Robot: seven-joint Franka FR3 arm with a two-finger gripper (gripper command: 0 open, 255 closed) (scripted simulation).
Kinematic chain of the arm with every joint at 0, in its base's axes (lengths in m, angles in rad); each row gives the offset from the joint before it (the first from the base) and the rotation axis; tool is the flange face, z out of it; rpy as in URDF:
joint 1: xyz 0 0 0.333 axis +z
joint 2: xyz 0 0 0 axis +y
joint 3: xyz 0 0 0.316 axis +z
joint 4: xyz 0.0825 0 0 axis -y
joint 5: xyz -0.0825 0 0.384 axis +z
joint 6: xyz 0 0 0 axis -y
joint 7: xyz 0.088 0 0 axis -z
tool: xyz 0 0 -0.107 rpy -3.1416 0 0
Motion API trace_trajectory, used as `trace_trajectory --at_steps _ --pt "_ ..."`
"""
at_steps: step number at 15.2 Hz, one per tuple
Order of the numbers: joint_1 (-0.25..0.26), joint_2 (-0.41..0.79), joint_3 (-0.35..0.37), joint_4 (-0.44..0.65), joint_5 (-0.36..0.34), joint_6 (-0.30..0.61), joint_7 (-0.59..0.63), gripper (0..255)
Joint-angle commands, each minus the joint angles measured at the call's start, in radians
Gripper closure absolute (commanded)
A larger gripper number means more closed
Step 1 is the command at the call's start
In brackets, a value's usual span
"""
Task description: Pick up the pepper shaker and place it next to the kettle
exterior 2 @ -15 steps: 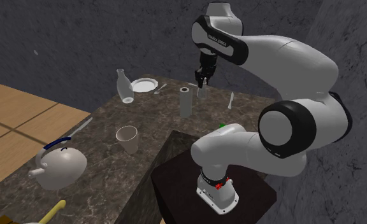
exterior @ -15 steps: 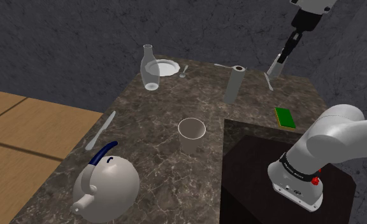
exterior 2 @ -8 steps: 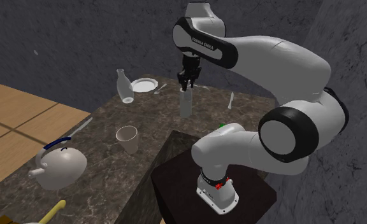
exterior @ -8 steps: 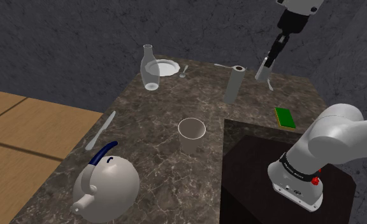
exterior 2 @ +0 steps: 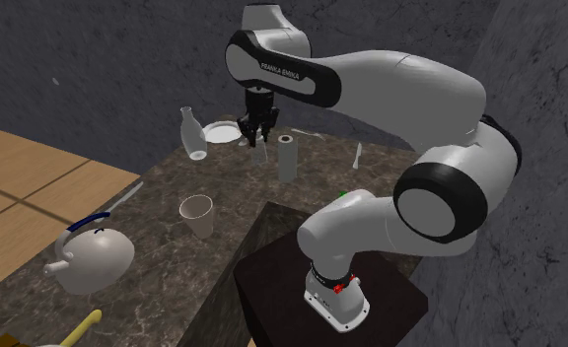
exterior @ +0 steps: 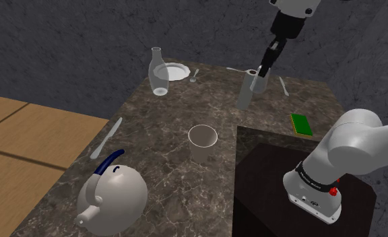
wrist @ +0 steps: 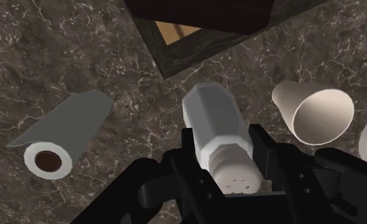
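Observation:
My black gripper [wrist: 223,141] is shut on a white pepper shaker [wrist: 215,121], clasping it just below its perforated cap. In the shoulder view the gripper [exterior: 261,71] hangs above the back of the dark marble counter, with the shaker [exterior: 259,83] right beside the upright paper towel roll [exterior: 246,89]. The second exterior view has the gripper [exterior 2: 258,138] between the plate and the roll [exterior 2: 287,158]. The grey kettle [exterior: 112,192] with a blue handle stands at the counter's near corner, far from the gripper, and appears again as the kettle [exterior 2: 95,258].
A beige cup [exterior: 203,142] stands mid-counter. A glass carafe [exterior: 158,73], a white plate [exterior: 175,71] and spoons lie at the back. A knife [exterior: 106,137] lies near the kettle, a green sponge [exterior: 300,124] by my stand [exterior: 273,175].
The arm has swung toward the shoulder view's left with the shaker held, going from the right of the paper towel roll to right beside it. The fingers stayed shut.

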Motion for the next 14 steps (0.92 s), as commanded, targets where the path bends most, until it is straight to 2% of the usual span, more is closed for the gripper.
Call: trace_trajectory --at_steps 1,8,14 --pt "0.013 0.032 0.044 0.011 0.027 0.025 0.045 255" --pt "0.048 0.167 0.195 0.111 0.094 0.078 0.201 255" --pt "0.058 0.317 0.323 0.239 0.11 0.118 0.34 255"
